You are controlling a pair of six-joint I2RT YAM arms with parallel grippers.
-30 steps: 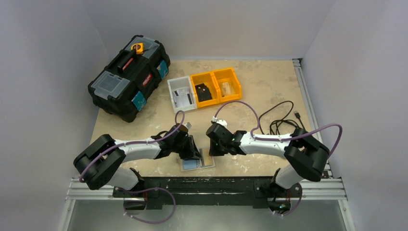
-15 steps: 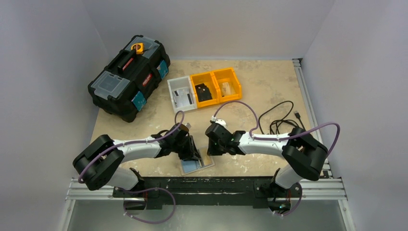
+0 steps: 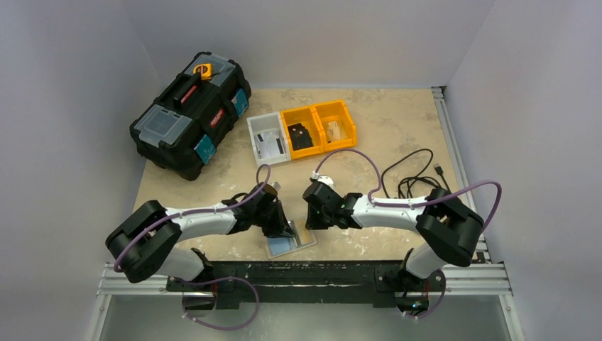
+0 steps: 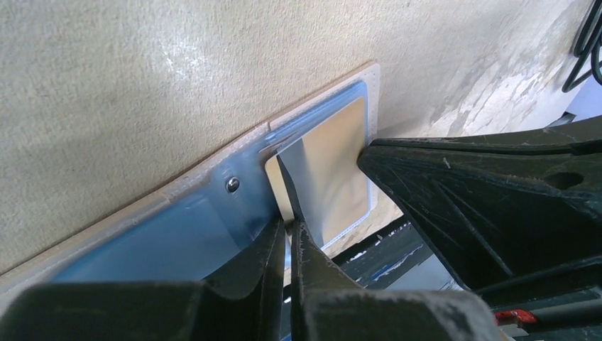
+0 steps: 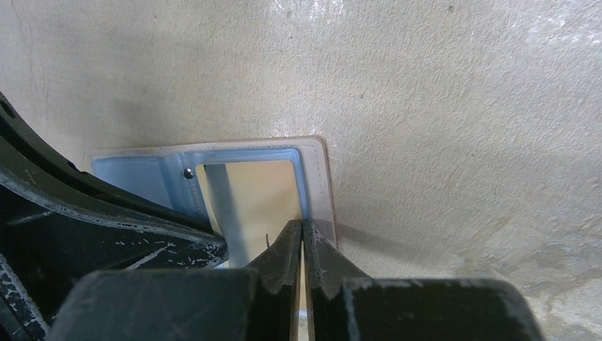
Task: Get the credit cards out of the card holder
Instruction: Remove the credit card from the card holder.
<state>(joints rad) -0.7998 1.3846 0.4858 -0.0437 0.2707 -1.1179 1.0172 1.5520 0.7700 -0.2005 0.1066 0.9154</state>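
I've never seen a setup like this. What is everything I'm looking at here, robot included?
toolbox: one, black with teal and red trim, far left of the table
grey bin: one, pale grey, far middle, right of the toolbox
yellow bins: two, yellow, side by side, right of the grey bin
cable: one, black, loosely coiled at the right
card holder: one, bluish with a pale border, flat near the front edge
credit card: one that I can make out, pale, in the holder
table: one, mottled beige
left gripper: one, black, shut on the credit card's edge, it seems
right gripper: one, black, shut, tips at the holder's border
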